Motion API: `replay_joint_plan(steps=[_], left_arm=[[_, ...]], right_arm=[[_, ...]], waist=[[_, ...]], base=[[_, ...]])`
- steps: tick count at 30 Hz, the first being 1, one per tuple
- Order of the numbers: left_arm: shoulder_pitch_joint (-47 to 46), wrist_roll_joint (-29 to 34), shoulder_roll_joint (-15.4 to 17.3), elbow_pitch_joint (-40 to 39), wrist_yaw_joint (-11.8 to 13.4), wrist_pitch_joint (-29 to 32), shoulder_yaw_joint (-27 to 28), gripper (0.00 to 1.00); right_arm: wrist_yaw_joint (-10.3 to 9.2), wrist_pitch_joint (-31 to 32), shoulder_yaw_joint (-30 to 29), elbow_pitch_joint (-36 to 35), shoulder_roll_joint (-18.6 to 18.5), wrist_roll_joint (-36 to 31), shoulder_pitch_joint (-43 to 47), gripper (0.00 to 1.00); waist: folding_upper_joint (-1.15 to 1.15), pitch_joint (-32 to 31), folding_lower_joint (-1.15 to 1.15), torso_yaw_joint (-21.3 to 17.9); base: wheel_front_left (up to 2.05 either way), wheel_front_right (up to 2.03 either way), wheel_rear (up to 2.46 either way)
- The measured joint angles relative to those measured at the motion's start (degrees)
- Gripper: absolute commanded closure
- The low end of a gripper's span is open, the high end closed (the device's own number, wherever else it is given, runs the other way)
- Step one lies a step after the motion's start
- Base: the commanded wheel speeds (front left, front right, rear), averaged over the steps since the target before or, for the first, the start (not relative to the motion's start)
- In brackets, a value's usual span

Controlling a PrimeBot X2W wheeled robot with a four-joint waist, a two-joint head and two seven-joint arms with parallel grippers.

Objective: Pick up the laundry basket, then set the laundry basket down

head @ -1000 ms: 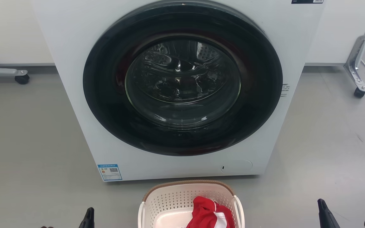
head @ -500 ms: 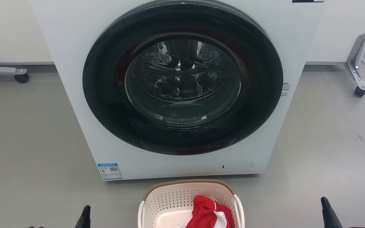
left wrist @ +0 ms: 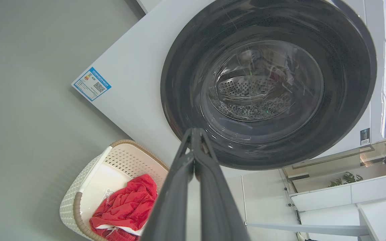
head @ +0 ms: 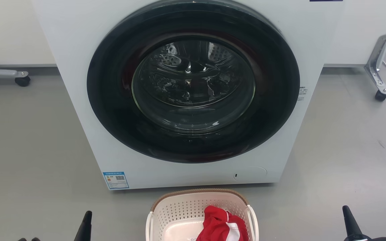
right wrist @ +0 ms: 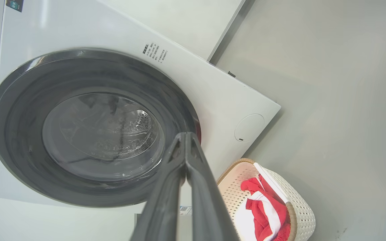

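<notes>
Dark left tool (left wrist: pixel 194 133), right tool (right wrist: pixel 185 135): tips together, wide of laundry basket (head: pixel 179 208).

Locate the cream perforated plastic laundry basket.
Head view, bottom centre: the cream perforated plastic laundry basket stands on the grey floor, just in front of the white front-loading washer.

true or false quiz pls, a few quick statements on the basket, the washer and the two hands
1. The laundry basket stands on the floor in front of the washer. True.
2. The washer door is open. False: it is closed.
3. A red garment lies in the basket. True.
4. The left hand grips a basket handle. False: it is shut on nothing, apart from the basket.
5. The right hand is shut. True.
</notes>
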Motion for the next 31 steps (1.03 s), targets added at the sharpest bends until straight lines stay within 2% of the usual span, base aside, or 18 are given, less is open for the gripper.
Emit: replay_joint_plan(steps=[31], left_arm=[[-3.9, -22.8, -2.6, 3.3, -4.6, 4.9, 7.1, 1.00]], right_arm=[[4.64, 6.4, -9.0, 1.9, 4.6, 21.7, -2.7, 1.00]], waist=[[0.00, 0.6, 0.00, 0.0]], base=[[0.00, 0.00, 0.00]])
